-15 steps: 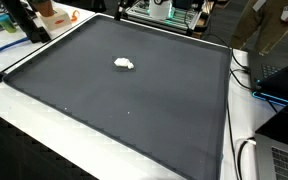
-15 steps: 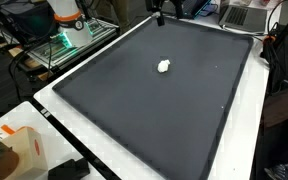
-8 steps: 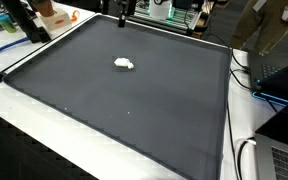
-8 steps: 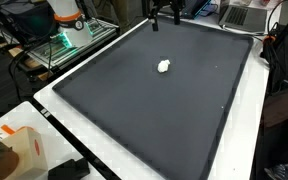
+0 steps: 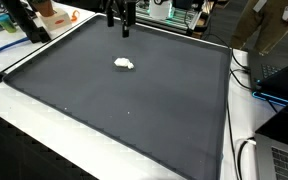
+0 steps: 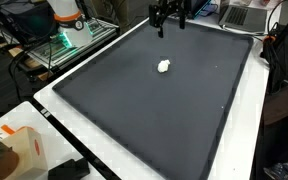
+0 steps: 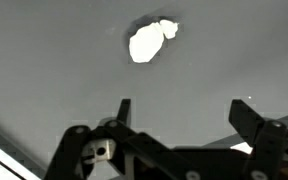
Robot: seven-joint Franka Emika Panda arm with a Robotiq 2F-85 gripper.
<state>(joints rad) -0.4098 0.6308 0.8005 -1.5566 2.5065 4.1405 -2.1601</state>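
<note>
A small white crumpled lump (image 5: 125, 64) lies on the dark grey mat (image 5: 134, 110), toward its far half; it also shows in an exterior view (image 6: 164, 67) and near the top of the wrist view (image 7: 149, 42). My gripper (image 5: 118, 24) hangs above the mat's far edge, also seen from the opposite side (image 6: 170, 20). In the wrist view the gripper (image 7: 181, 108) stands open, its two dark fingers spread wide with only bare mat between them. The white lump sits ahead of the fingers and apart from them.
The mat covers a white table (image 6: 114, 165). An orange and white object (image 5: 52, 14) and a dark stand sit at one far corner. Cables and a laptop (image 5: 284, 160) lie along one side. A shelf with equipment (image 6: 64, 40) stands beside the table.
The gripper has come down and forward into both exterior views, from the far edge toward the white lump. The lump has not moved.
</note>
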